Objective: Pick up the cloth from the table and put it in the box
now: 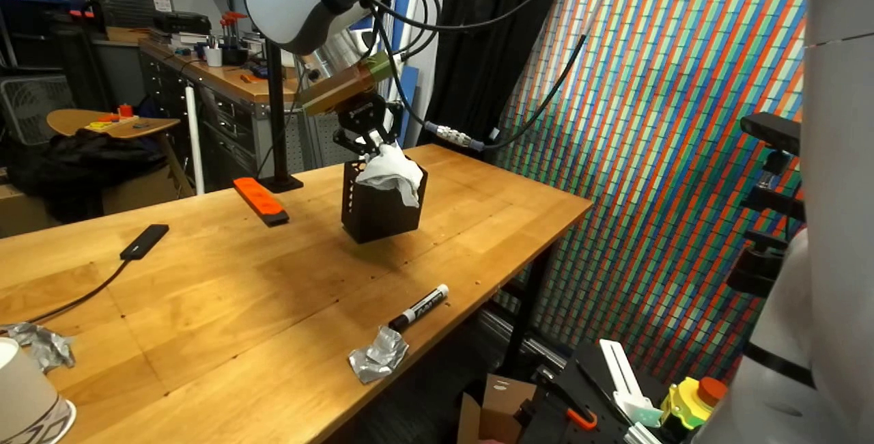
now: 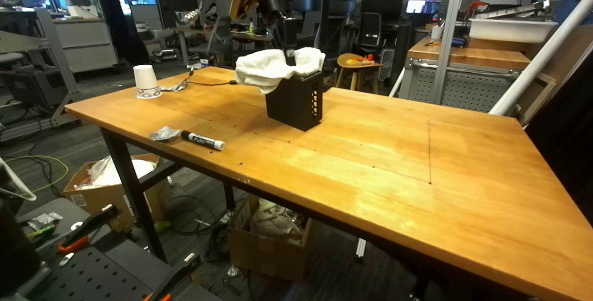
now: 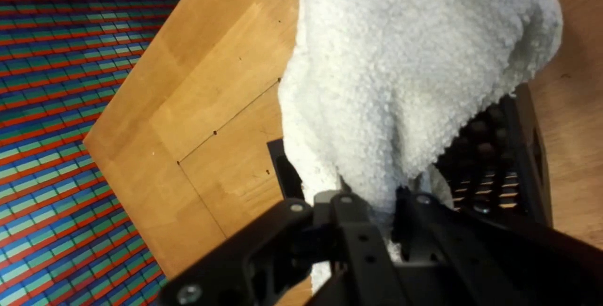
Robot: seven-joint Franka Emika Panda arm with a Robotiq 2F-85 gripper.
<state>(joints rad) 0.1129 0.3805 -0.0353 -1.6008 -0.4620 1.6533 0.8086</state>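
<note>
The black jointed hand (image 3: pixel 382 205) pinches a fold of the fuzzy white cloth (image 3: pixel 395 61), draped loosely over the rim of the perforated matte-black rectangular box (image 2: pixel 293 103).

In both exterior views, robot arm (image 1: pixel 290 10) extends in from top edge. Wrist (image 1: pixel 334 54) angled below it. Black gripper (image 2: pixel 289 60) hangs beneath, aimed downward. In wrist view, two slim fingers (image 3: pixel 360 230) at lower middle, side by side, clamped nearly together.
</note>
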